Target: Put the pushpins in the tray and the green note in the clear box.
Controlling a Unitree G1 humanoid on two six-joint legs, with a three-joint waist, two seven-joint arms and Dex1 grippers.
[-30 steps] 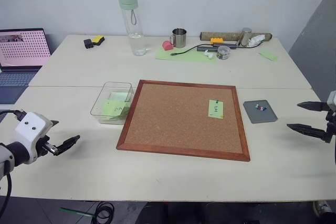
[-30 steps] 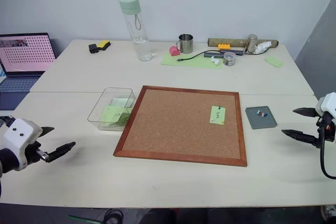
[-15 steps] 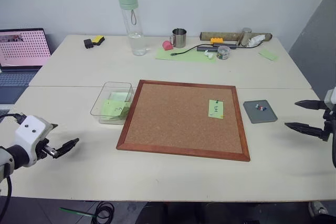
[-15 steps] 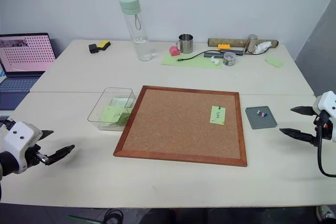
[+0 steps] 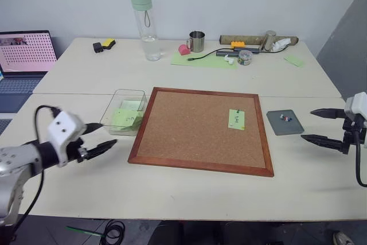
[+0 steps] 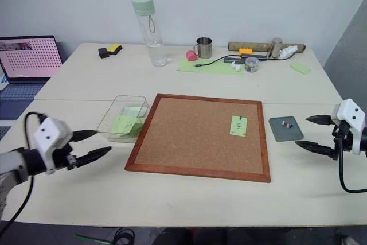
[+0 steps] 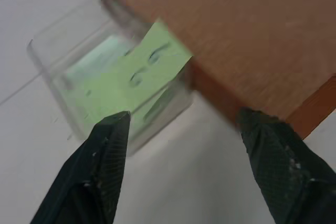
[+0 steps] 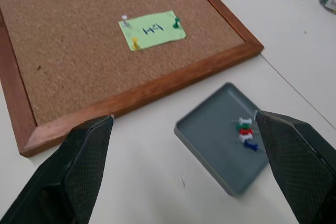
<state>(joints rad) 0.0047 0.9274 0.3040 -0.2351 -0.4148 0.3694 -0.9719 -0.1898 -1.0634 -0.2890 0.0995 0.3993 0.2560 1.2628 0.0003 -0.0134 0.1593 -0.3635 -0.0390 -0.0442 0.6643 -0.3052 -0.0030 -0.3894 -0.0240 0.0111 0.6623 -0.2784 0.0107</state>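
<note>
- The big wood-framed corkboard (image 5: 200,130) lies flat on the pale table (image 5: 189,193).
- The clear plastic box (image 5: 121,112) sits touching the board's left edge, with green papers inside.
- The left gripper (image 5: 102,139), fingers apart and empty, hangs near the box.
- The right gripper (image 5: 321,125), wide open, hangs beside the small dark-grey tray (image 8: 231,158).
- The small green note marked "H" (image 8: 152,30) is pinned to the board.
- Tiny pushpins (image 8: 245,134), at least five, lie in the tray.

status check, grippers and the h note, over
Left gripper open, empty, beside clear box. Right gripper open, empty, beside tray. Green note pinned on corkboard. Path clear.
</note>
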